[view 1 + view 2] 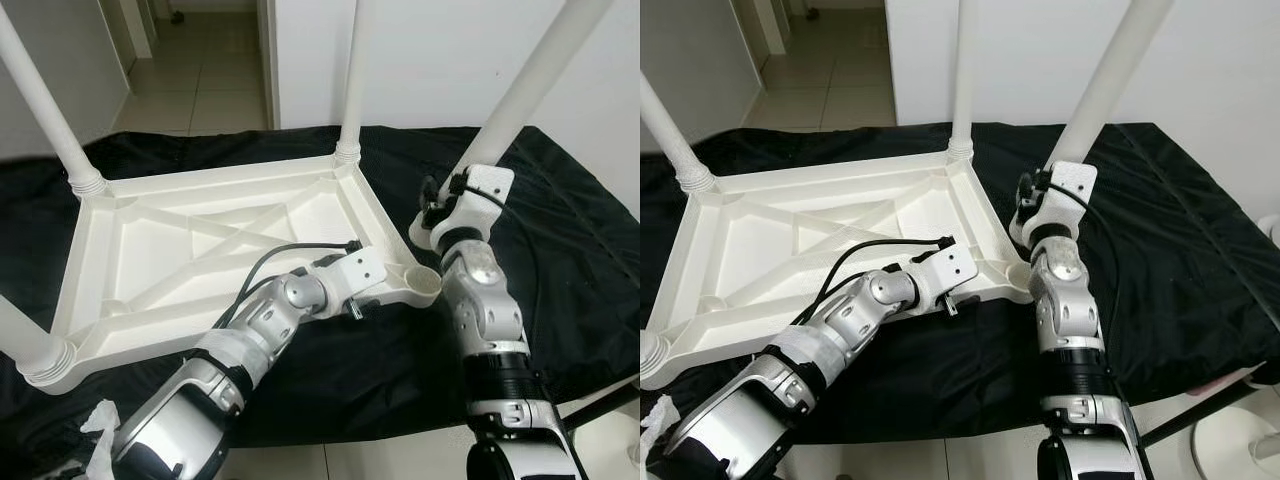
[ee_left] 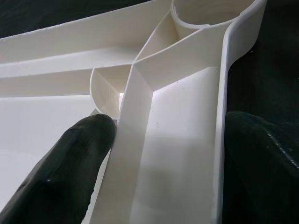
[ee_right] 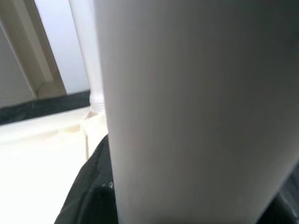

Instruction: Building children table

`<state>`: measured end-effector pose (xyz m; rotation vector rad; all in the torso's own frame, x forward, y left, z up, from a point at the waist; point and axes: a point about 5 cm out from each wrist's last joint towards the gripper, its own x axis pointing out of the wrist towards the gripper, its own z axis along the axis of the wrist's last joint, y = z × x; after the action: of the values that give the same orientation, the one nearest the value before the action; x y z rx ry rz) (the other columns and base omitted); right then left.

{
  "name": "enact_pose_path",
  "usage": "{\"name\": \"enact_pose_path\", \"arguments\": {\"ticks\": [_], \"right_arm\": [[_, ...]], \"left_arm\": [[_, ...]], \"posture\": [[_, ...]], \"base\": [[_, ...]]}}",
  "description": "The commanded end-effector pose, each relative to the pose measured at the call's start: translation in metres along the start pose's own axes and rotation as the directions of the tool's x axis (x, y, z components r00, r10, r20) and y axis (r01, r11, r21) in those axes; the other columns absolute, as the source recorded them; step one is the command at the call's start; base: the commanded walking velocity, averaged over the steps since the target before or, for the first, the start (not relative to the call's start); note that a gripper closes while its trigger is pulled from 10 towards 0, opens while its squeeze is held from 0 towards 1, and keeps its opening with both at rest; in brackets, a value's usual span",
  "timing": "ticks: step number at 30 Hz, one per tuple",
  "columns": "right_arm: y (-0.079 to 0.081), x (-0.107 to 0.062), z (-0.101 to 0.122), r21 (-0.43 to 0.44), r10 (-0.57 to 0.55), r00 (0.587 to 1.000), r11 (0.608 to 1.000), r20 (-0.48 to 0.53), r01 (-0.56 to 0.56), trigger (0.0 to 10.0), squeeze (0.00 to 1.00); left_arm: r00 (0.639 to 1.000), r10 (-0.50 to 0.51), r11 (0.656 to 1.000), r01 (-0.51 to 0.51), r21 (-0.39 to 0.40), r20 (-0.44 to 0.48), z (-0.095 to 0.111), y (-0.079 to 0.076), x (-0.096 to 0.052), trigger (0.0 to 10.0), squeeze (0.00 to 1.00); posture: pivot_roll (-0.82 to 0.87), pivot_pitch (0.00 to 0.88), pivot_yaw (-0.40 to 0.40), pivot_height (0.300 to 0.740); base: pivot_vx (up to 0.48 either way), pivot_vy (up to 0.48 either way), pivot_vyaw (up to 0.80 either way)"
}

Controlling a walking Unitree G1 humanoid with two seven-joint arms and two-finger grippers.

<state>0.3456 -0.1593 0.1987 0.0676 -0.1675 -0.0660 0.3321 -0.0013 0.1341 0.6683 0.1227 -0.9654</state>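
**Fourth leg held over the upturned table**

Black cloth [image 1: 560, 230] fills mid-frame under the inverted white tabletop [image 1: 200, 250]. Bent low, the left gripper [image 2: 163, 154] clamps its near rim. Raised at centre right, the right gripper [image 1: 462, 205] grasps a tilted white leg [image 1: 520, 90] above the empty corner socket [image 1: 425, 283].

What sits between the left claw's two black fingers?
A raised rib and the side wall of the upturned white plastic table top; the left claw straddles them near the empty round corner socket, seen in the left wrist view.
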Motion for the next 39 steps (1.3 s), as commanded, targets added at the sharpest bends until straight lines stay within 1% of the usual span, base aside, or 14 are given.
{"name": "enact_pose_path", "arguments": {"ticks": [1, 4, 5, 6, 8, 11, 18, 21, 27, 28, 29, 30, 32, 39], "right_arm": [[0.000, 0.000, 0.003, -0.011, 0.010, 1.000, 1.000, 0.007, -0.010, 10.0, 0.00], [-0.002, -0.006, -0.005, -0.022, 0.025, 0.999, 0.999, -0.025, -0.026, 10.0, 0.00], [-0.005, -0.011, -0.010, -0.029, 0.030, 0.999, 0.999, -0.039, -0.031, 10.0, 0.00], [-0.005, -0.011, -0.010, -0.029, 0.030, 0.999, 0.999, -0.039, -0.031, 10.0, 0.00], [-0.012, -0.018, -0.016, -0.041, 0.026, 0.998, 0.999, -0.058, -0.029, 10.0, 0.00], [-0.017, -0.022, -0.018, -0.048, 0.016, 0.998, 0.999, -0.067, -0.019, 10.0, 0.00], [-0.028, -0.033, -0.022, -0.050, 0.001, 0.998, 0.999, -0.068, -0.005, 10.0, 0.00], [-0.036, -0.042, -0.030, -0.072, 0.011, 0.996, 0.997, -0.088, -0.018, 10.0, 0.00], [-0.037, -0.049, -0.039, -0.080, 0.066, 0.993, 0.994, -0.095, -0.074, 10.0, 0.00], [-0.036, -0.049, -0.042, -0.076, 0.092, 0.992, 0.992, -0.092, -0.099, 10.0, 0.00], [-0.036, -0.049, -0.042, -0.076, 0.092, 0.992, 0.992, -0.092, -0.099, 10.0, 0.00], [-0.036, -0.047, -0.044, -0.079, 0.106, 0.990, 0.990, -0.093, -0.113, 10.0, 0.00], [-0.036, -0.046, -0.045, -0.080, 0.108, 0.990, 0.990, -0.096, -0.115, 10.0, 0.00], [-0.035, -0.036, -0.042, -0.075, 0.126, 0.988, 0.988, -0.085, -0.132, 10.0, 0.00]], "left_arm": [[0.974, 0.226, 0.974, -0.226, 0.004, -0.021, -0.004, 0.014, -0.002, 10.0, 0.00], [0.983, 0.175, 0.984, -0.172, -0.052, 0.055, 0.008, 0.012, -0.006, 10.0, 0.00], [0.982, 0.137, 0.989, -0.127, -0.082, 0.130, 0.017, 0.011, -0.011, 10.0, 0.00], [0.982, 0.137, 0.989, -0.127, -0.082, 0.130, 0.017, 0.011, -0.011, 10.0, 0.00], [0.965, 0.076, 0.993, -0.049, -0.110, 0.250, 0.031, 0.008, -0.022, 10.0, 0.00], [0.951, 0.039, 0.994, -0.006, -0.107, 0.308, 0.037, 0.006, -0.030, 10.0, 0.00], [0.939, -0.002, 0.989, 0.052, -0.138, 0.344, 0.036, 0.005, -0.044, 10.0, 0.00], [0.945, -0.037, 0.967, 0.116, -0.229, 0.325, 0.035, 0.006, -0.051, 10.0, 0.00], [0.931, -0.084, 0.941, 0.191, -0.280, 0.354, 0.041, 0.003, -0.061, 10.0, 0.00], [0.923, -0.128, 0.925, 0.243, -0.293, 0.362, 0.042, -0.002, -0.065, 10.0, 0.00], [0.923, -0.128, 0.925, 0.243, -0.293, 0.362, 0.042, -0.002, -0.065, 10.0, 0.00], [0.896, -0.211, 0.898, 0.335, -0.285, 0.390, 0.043, -0.011, -0.071, 10.0, 0.00], [0.880, -0.258, 0.886, 0.380, -0.266, 0.399, 0.043, -0.016, -0.074, 10.0, 0.00], [0.876, -0.285, 0.893, 0.390, -0.224, 0.389, 0.044, -0.022, -0.079, 10.0, 0.00]], "posture": [[-0.06, 0.006, 0.015, 0.740], [-0.06, 0.007, 0.013, 0.740], [-0.06, 0.009, 0.015, 0.740], [-0.06, 0.009, 0.015, 0.740], [-0.05, 0.010, 0.013, 0.740], [-0.05, 0.009, 0.015, 0.740], [-0.06, 0.005, 0.017, 0.740], [-0.06, 0.002, 0.020, 0.740], [-0.06, 0.000, 0.020, 0.740], [-0.06, 0.000, 0.020, 0.740], [-0.06, 0.000, 0.020, 0.740], [-0.06, 0.000, 0.020, 0.740], [-0.06, 0.000, 0.019, 0.740], [-0.05, 0.000, 0.011, 0.740]], "base": [[0.000, 0.000, 0.00], [0.000, 0.000, 0.00], [0.000, 0.000, 0.00], [0.000, 0.000, 0.00], [0.000, 0.000, 0.00], [0.000, 0.000, 0.00], [0.000, 0.000, 0.00], [0.000, 0.000, 0.00], [0.000, 0.000, 0.00], [0.000, 0.000, 0.00], [0.000, 0.000, 0.00], [0.000, 0.000, 0.00], [0.000, 0.000, 0.00], [0.000, 0.000, 0.00]]}}
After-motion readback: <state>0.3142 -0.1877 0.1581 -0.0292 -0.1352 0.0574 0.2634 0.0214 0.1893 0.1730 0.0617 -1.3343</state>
